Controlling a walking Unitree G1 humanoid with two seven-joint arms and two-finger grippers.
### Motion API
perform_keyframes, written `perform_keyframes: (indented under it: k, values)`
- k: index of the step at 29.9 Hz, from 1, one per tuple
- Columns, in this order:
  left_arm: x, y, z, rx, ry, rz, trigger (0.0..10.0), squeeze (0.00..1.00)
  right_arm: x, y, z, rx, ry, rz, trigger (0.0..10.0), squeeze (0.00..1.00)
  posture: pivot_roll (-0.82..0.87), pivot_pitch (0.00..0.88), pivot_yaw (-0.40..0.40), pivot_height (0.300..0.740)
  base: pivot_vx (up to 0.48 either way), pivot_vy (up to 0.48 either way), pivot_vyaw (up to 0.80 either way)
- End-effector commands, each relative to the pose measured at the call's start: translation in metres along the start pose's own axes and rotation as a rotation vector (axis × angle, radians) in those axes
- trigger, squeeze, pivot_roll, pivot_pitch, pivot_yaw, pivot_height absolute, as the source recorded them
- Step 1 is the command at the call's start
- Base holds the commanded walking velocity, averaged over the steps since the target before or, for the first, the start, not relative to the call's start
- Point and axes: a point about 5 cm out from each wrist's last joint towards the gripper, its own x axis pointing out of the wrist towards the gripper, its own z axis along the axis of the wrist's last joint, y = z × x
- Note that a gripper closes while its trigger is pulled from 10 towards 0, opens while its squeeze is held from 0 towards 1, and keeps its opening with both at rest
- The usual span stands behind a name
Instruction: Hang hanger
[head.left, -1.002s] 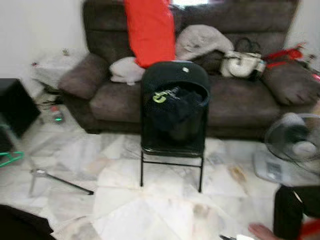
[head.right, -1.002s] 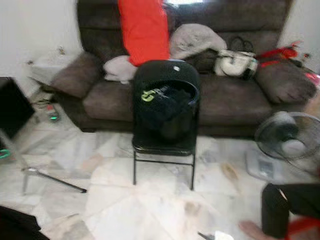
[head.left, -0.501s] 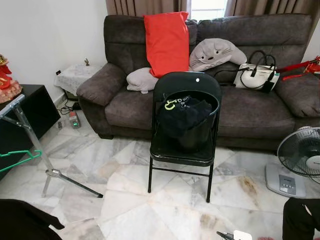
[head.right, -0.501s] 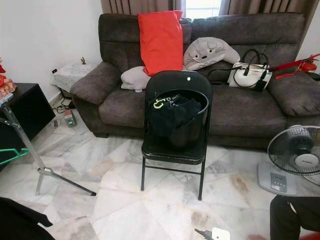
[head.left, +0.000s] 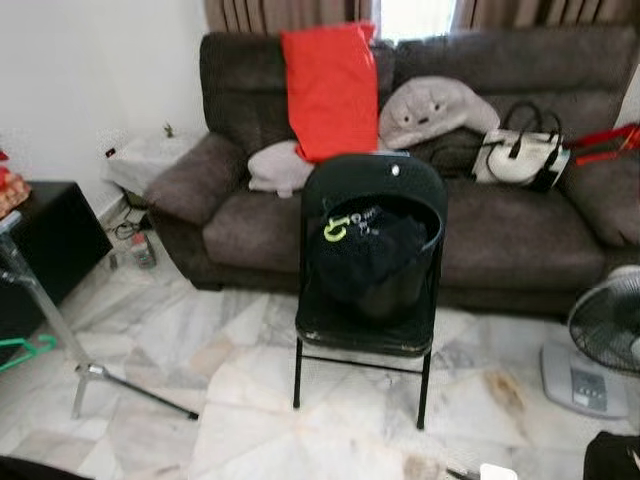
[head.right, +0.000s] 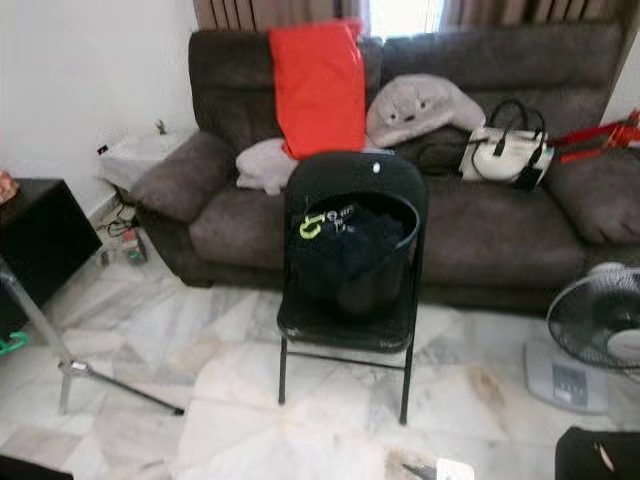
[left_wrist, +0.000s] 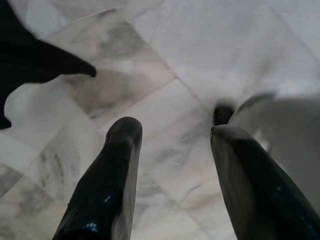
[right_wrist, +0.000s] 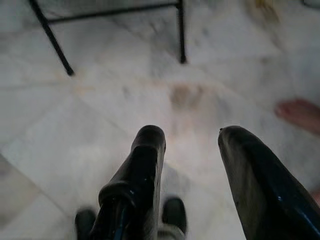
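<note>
Ahead, a black folding chair (head.left: 367, 262) stands on the marble floor (head.left: 240, 400) before a dark sofa (head.left: 520, 215), carrying a bucket (head.left: 385, 290) of dark clothes; a green hanger (head.left: 27, 350) hangs low by a metal stand (head.left: 45, 310) at far left; left gripper (left_wrist: 172, 132) and right gripper (right_wrist: 187, 137) hang over tiles, fingers spread, holding nothing.

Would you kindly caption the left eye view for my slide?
Black folding chair holding a clothes-filled bucket before a brown sofa; green hanger at far left.
</note>
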Motion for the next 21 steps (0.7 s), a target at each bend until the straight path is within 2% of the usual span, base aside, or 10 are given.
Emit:
perform_keyframes:
  k: [1, 10, 16, 21]
  values:
    - [-0.0023, 0.0051, -0.0079, 0.003, 0.032, 0.015, 10.0, 0.0, -0.0001, 0.0102, -0.0027, 0.005, 0.01, 0.031, 10.0, 0.0, 0.03, 0.0, 0.071, 0.74, 0.33, 0.0, 0.0]
    - [-0.0022, 0.0052, -0.0076, 0.01, 0.033, 0.011, 10.0, 0.0, 0.0001, 0.0113, -0.0014, -0.033, 0.004, 0.048, 10.0, 0.0, 0.03, 0.0, 0.071, 0.74, 0.328, 0.0, 0.0]
    - [-0.002, 0.0049, -0.0066, 0.014, 0.025, 0.016, 10.0, 0.0, 0.0002, 0.0112, 0.0, -0.039, -0.005, 0.056, 10.0, 0.0, 0.02, 0.0, 0.069, 0.74, 0.329, 0.0, 0.72]
    - [-0.0021, 0.0053, -0.0069, 0.038, 0.029, 0.014, 10.0, 0.0, -0.0002, 0.0117, -0.0003, -0.022, -0.015, 0.059, 10.0, 0.0, 0.01, 0.0, 0.071, 0.74, 0.052, 0.0, 0.0]
